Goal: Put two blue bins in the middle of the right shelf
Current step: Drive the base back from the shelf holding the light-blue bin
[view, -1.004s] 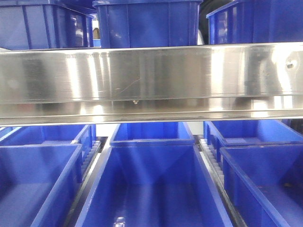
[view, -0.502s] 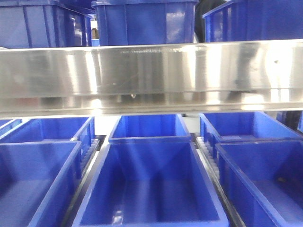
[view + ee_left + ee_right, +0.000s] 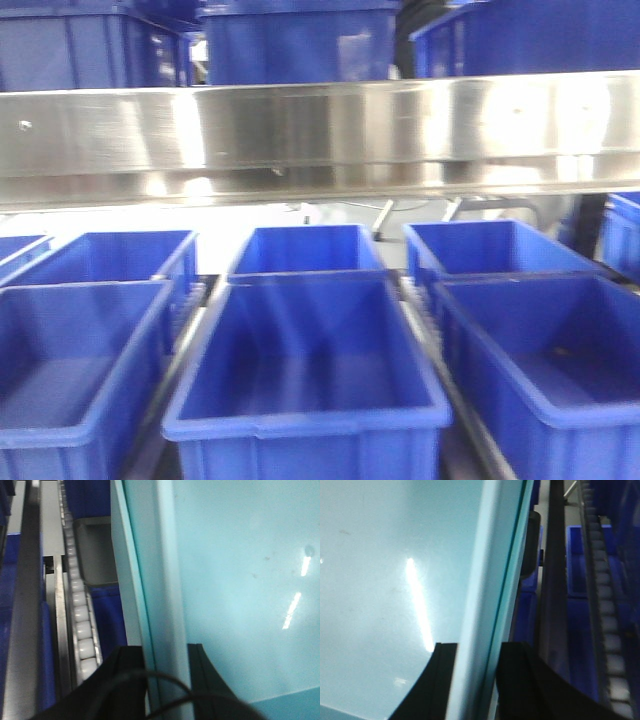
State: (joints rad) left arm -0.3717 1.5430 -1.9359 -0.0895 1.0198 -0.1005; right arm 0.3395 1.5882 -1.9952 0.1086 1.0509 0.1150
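Observation:
A pale light-blue bin fills both wrist views, and its thick rim runs between each pair of black fingers. My left gripper [image 3: 165, 652] is shut on the bin's left rim [image 3: 150, 580], one finger inside and one outside. My right gripper [image 3: 477, 650] is shut the same way on the right rim [image 3: 492, 570]. The bin's smooth inside [image 3: 240, 580] shows light streaks. The rim edge looks layered; I cannot tell whether a second bin is nested in it. In the front view the shelf's broad steel front rail [image 3: 320, 130] spans the frame, and neither the pale bin nor a gripper appears.
Dark blue crates [image 3: 305, 350] sit in rows below the rail, and more crates [image 3: 300, 45] stand above it. White roller tracks [image 3: 80, 620] and steel rails run beside the bin on the left; a roller track [image 3: 605, 605] and dark blue crates lie to its right.
In the front view the steel rail has risen in the frame and looks smaller. More of the lower crates now shows, including their near walls. The view has drawn back from the rack.

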